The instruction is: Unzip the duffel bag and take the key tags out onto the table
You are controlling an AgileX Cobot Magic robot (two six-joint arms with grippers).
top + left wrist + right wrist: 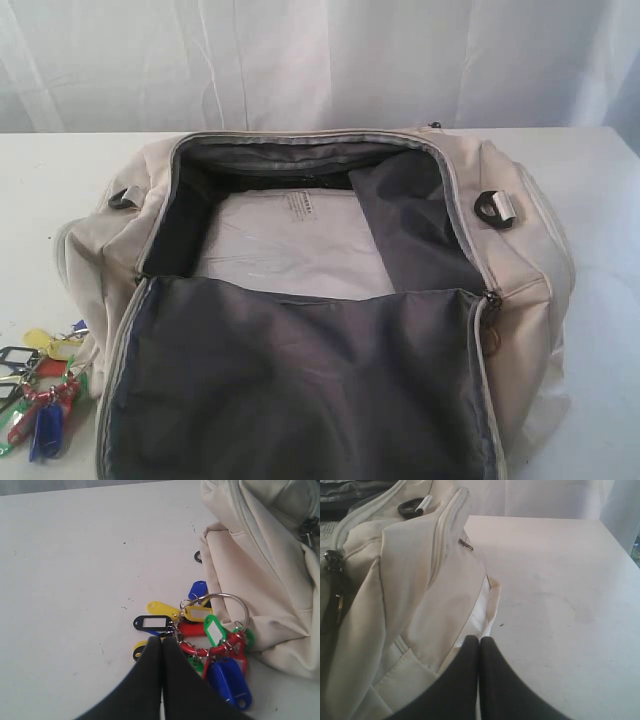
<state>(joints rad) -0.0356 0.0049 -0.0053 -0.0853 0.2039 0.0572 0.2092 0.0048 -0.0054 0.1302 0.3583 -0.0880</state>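
The cream duffel bag [525, 270] lies unzipped on the white table [60, 190]. Its dark grey lid flap [300, 380] is folded toward the front, and pale paper stuffing [290, 240] shows inside. The key tags [45, 395], in red, blue, yellow, green and black, lie on the table at the bag's left front corner. In the left wrist view my left gripper [161, 641] is shut, its tips above and back from the bunch of key tags [210, 630], with nothing seen between them. My right gripper [479, 640] is shut and empty beside the bag's side [420, 590]. Neither gripper shows in the exterior view.
A small black ring [198, 556] lies on the table beside the bag's end [270, 580]. A black strap buckle [495, 208] sits on the bag's right side. Bare table [560, 580] stretches right of the bag to its far edge. A white curtain hangs behind.
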